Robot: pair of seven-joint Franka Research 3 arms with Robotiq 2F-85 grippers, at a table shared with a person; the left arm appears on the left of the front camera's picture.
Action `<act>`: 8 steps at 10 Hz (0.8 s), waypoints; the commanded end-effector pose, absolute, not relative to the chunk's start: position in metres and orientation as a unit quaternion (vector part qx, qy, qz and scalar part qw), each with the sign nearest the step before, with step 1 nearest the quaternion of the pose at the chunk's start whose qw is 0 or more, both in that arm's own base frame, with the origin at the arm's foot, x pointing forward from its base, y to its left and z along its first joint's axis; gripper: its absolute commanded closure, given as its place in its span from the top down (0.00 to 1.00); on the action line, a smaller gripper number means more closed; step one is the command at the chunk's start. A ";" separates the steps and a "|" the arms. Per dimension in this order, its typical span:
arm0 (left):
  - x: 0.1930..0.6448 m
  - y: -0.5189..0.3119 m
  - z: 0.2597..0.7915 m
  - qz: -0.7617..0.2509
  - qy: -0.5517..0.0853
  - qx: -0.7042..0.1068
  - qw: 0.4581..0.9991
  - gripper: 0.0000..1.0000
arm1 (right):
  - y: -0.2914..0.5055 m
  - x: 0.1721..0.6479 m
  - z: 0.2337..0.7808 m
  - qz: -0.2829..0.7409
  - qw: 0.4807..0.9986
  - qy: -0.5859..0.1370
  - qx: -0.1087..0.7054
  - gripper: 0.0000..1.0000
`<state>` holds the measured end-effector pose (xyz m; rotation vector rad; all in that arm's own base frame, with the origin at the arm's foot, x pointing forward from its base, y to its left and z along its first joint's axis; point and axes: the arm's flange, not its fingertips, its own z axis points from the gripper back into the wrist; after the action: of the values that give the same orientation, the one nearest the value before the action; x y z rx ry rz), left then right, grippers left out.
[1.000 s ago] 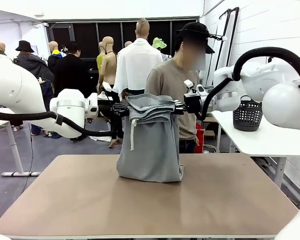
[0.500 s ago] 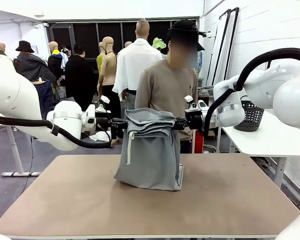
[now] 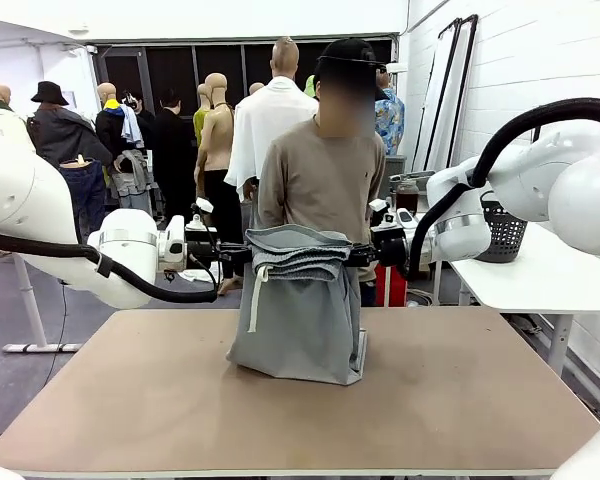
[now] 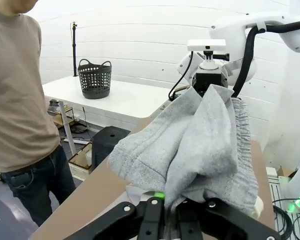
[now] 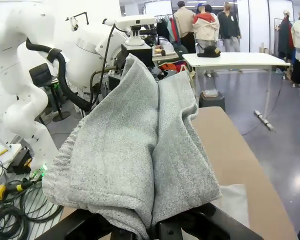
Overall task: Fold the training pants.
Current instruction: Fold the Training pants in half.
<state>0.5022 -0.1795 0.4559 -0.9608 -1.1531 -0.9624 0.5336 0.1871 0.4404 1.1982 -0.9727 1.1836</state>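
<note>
The light-grey training pants (image 3: 300, 310) hang folded between my two grippers, their lower part resting on the table (image 3: 280, 410). A white drawstring (image 3: 254, 295) dangles down the left side. My left gripper (image 3: 242, 252) is shut on the pants' left top edge, and my right gripper (image 3: 358, 254) is shut on the right top edge. In the left wrist view the grey cloth (image 4: 200, 135) bunches between my fingers (image 4: 152, 220). The right wrist view shows the cloth (image 5: 135, 150) draped over that gripper toward the other arm.
A person (image 3: 325, 170) in a tan sweater stands just behind the pants at the table's far edge. A black perforated basket (image 3: 500, 235) sits on a white side table (image 3: 540, 275) at right. Other people stand farther back.
Both grippers have come down with the pants, so more cloth rests on the table. The person has stepped left, closer behind the pants.
</note>
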 end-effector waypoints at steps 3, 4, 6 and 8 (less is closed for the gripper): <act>0.502 -0.180 0.455 -0.420 -0.502 -0.420 0.629 0.00 | 0.187 0.534 0.440 0.503 0.563 -0.413 0.509 0.00; 0.492 -0.177 0.445 -0.398 -0.500 -0.425 0.641 0.00 | 0.187 0.531 0.433 0.484 0.572 -0.413 0.518 0.00; 0.472 -0.168 0.425 -0.359 -0.488 -0.442 0.662 0.00 | 0.187 0.520 0.407 0.459 0.586 -0.400 0.535 0.00; 0.456 -0.169 0.413 -0.342 -0.458 -0.458 0.681 0.00 | 0.188 0.509 0.386 0.438 0.595 -0.393 0.548 0.00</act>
<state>0.4675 -0.1721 0.4060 -1.0123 -1.0401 -0.8326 0.5140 0.1882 0.3889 1.2578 -0.8914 1.0766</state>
